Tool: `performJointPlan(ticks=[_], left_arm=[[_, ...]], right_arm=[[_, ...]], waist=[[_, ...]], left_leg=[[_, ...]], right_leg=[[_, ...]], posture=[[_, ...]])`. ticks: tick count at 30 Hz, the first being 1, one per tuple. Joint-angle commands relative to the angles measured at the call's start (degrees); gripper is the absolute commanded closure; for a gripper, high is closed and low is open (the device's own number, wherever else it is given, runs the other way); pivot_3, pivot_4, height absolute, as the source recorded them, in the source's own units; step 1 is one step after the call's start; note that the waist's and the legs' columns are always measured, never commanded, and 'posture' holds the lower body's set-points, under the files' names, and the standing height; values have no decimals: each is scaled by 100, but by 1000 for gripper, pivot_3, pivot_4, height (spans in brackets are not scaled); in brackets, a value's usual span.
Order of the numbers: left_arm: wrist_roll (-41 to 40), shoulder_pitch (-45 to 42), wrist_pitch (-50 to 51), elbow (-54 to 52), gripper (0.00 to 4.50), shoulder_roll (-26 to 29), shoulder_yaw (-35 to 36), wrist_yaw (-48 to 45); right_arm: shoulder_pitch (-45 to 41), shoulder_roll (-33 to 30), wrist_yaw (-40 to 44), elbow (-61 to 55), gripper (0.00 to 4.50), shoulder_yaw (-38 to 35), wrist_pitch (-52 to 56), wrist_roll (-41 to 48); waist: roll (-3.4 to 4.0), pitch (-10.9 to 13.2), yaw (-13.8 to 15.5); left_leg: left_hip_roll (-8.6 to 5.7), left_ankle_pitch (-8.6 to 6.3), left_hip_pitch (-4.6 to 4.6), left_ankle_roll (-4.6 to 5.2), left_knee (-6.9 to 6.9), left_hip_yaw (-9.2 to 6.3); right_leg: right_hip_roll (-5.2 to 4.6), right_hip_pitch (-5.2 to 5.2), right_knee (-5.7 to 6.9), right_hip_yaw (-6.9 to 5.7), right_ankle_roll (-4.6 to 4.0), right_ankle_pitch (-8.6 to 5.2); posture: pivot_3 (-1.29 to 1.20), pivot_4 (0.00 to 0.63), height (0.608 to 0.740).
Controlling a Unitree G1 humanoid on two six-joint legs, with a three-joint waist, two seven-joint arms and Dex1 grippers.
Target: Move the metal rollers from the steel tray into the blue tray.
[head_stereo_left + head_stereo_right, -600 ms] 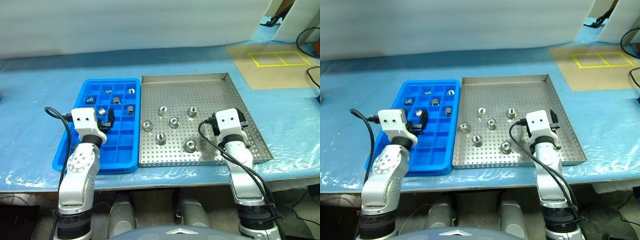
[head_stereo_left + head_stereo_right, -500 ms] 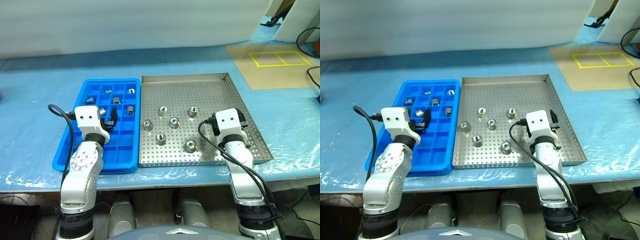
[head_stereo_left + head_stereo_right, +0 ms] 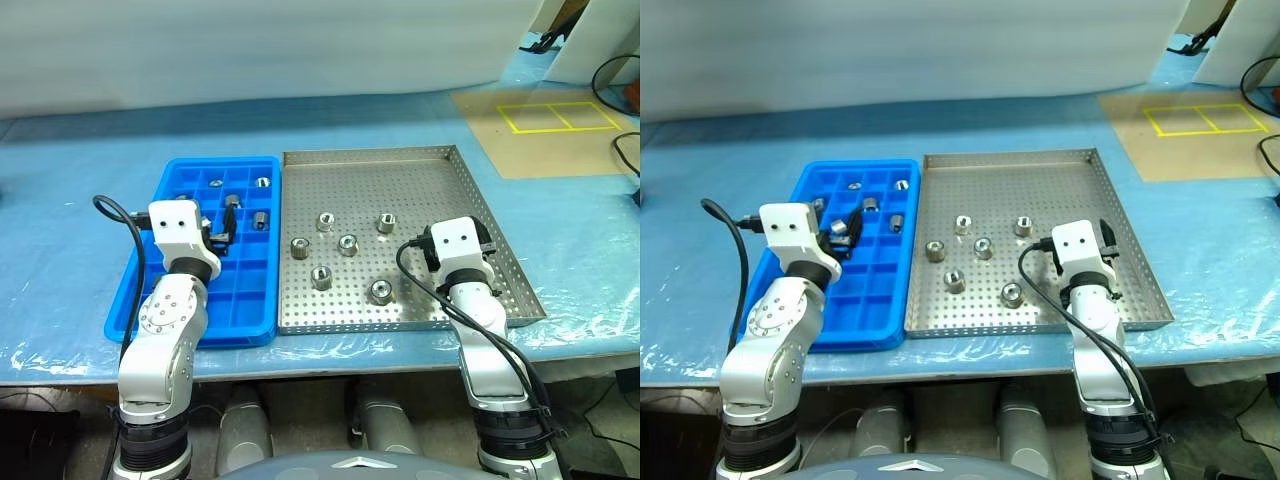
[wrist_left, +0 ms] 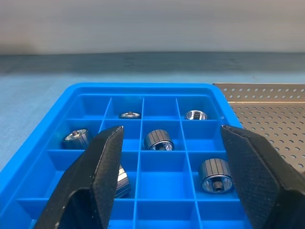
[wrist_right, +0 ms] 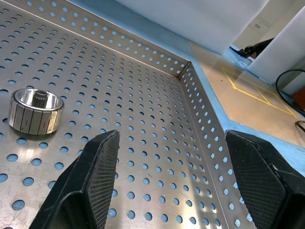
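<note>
6 shiny stubby rollers on steel tray, 6 in blue tray. Left gripper and right gripper both spread, empty.

My views are bright and evenly lit; the steel tray shows glare, and my tool's near fingers blur.

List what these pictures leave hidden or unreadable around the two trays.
- Blue tray: in the head views, the left arm covers its near-left compartments, so their contents are hidden.
- One metal roller: left wrist view, half hidden behind a finger of the left gripper.
- Steel tray: the right arm covers part of its near-right floor.
- Right gripper: wrist view cuts off the tray's near part.
</note>
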Motion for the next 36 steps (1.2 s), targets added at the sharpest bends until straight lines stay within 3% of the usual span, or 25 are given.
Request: performJointPlan(ticks=[1, 16, 22, 28, 32, 36], left_arm=[[-15, 44, -208, -67, 1061, -6, 54, -64], [-133, 195, -608, 238, 1061, 133, 235, -414], [-683, -464, -887, 1032, 1061, 800, 372, -1574], [-1234, -1674, -995, 2322, 1061, 1607, 363, -2981], [-1413, -2478, -1055, 3117, 1061, 2114, -122, -4410], [-1531, -2944, -910, 3637, 1061, 2382, -573, -5556]], right_arm=[[-70, -38, -1, -75, 834, -16, -71, -88], [-109, -29, -43, -48, 834, -2, -136, -90], [-590, -225, 227, 167, 834, -24, -668, 157], [-1872, -443, 1436, 1006, 834, -60, -1176, 1141], [-2651, -776, 2988, 1739, 834, -47, -823, 2150], [-2755, -1405, 4493, 1743, 834, 234, -729, 2771]], waist=[[0, 0, 0], [0, 0, 1], [0, 0, 6], [1, 0, -4], [2, -1, 21], [3, -1, 82]], left_leg=[[0, 0, 0, 0, 0, 0], [0, 0, 1, 0, 0, 0], [-1, 1, 1, -1, 1, 0], [-1, 4, 10, -4, 10, 0], [0, 5, 13, -5, 8, 0], [-1, 3, 4, -2, 5, 3]], right_leg=[[0, 0, 0, 0, 0, 0], [0, 0, 0, 0, 0, 0], [0, -2, 3, 1, 0, 0], [0, -1, 24, 8, -5, 5], [0, 2, 32, 9, -34, 21], [-3, 8, 15, 7, -62, 34]], posture=[[-103, 150, 740], [-102, 150, 740], [-100, 150, 740], [-105, 150, 740], [-108, 150, 740], [-110, 150, 740]])
